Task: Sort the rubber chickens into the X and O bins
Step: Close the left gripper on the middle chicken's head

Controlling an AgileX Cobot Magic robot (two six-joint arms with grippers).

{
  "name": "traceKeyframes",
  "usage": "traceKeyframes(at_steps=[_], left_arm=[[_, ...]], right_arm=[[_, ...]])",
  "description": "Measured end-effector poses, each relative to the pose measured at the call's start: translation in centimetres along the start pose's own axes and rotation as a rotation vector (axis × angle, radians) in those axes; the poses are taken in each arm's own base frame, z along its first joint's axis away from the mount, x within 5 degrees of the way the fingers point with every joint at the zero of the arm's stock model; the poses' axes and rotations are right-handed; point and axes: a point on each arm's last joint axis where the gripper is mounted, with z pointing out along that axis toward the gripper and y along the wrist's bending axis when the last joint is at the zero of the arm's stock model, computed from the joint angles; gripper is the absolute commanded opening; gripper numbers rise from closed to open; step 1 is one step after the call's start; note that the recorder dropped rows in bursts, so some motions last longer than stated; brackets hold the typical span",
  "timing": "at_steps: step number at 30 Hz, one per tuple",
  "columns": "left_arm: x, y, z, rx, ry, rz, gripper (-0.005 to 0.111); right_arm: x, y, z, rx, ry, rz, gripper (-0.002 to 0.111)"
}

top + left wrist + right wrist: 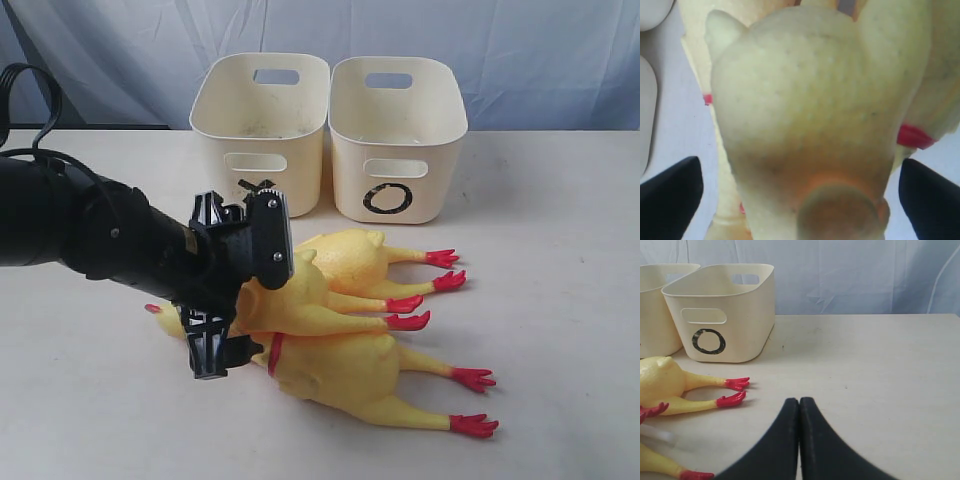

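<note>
Left wrist view: dimpled, rounded chicken [805, 100] straddled by spread left gripper [800, 167]; right gripper [799, 407] pressed together; mark on X bin [262, 130] part-hidden.

The X bin [258, 120] and the O bin [398, 130] stand side by side at the back of the tabletop [560, 300], X on the left, O on the right. The rubber chickens [340, 375] lie in a heap in front of them, feet to the right. The left hand [212, 290] is over the heap's left end.
</note>
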Motion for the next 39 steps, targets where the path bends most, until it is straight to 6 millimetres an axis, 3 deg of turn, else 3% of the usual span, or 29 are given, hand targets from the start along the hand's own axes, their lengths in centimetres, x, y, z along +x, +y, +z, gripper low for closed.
traceKeyframes(at_steps=[5,12,31,39], left_arm=[[0.0,0.0,0.0,0.000,0.000,0.000,0.095],[0.0,0.0,0.0,0.000,0.000,0.000,0.064],[0.1,-0.2,0.0,0.018,0.014,0.009,0.004],[-0.3,0.2,-1.8,-0.027,-0.019,0.029,0.000]], right_arm=[[0.0,0.0,0.0,0.000,0.000,0.000,0.000],[0.0,0.0,0.0,0.000,0.000,0.000,0.000],[0.0,0.0,0.0,0.000,0.000,0.000,0.000],[0.0,0.0,0.0,0.000,0.000,0.000,0.000]])
